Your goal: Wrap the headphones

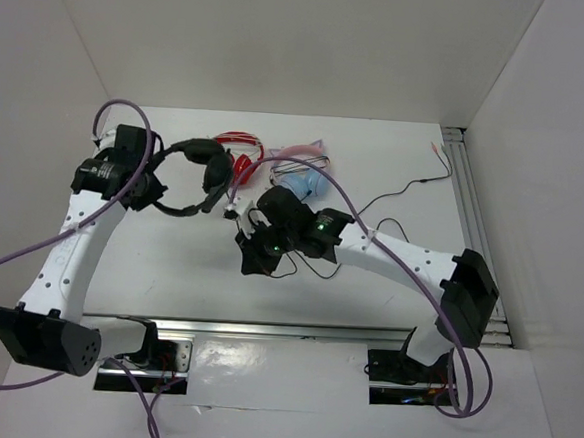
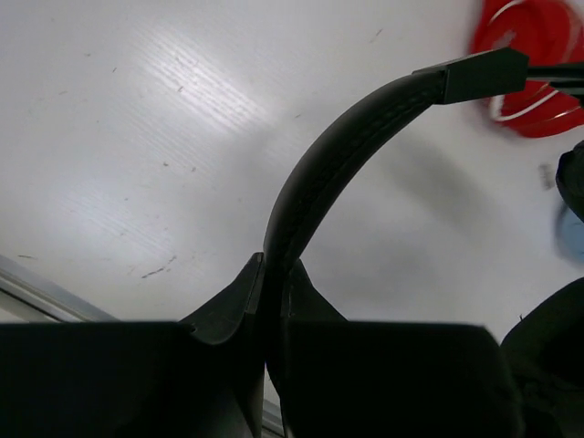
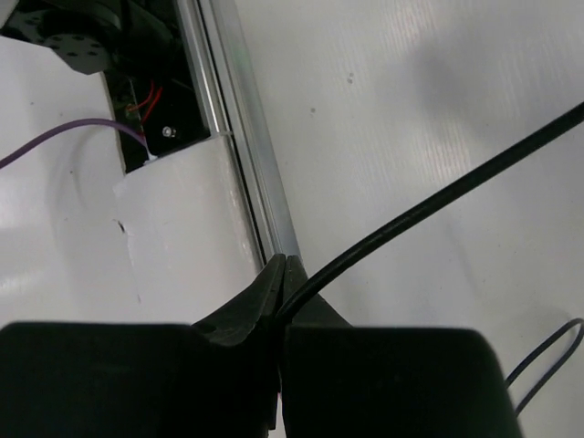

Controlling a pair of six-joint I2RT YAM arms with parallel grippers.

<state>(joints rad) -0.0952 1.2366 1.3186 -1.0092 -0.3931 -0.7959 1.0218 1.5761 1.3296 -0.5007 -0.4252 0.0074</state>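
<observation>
Counting headsets on the white bench: three. One is the black headphones, one is a red headset, and one is a light blue and pink headset. All three sit in the far half of the bench. The red one is just behind the black one, and the blue and pink one is to their right.

Arms: two, one claw each.

Left claw: fingers pressed together on the thin headband of the black headphones. The band rises from between the tips and arcs to the right. The top view puts this claw at the left end of the headset, earcups to its right. Cannot tell whether the earcups rest on the bench.

Right claw: fingers pressed together, pinching one black cable that runs up and to the right across the bench. In the top view this claw is near mid-bench, just right of the black headphones.

One more thin dark lead lies loose toward the far right corner.
</observation>
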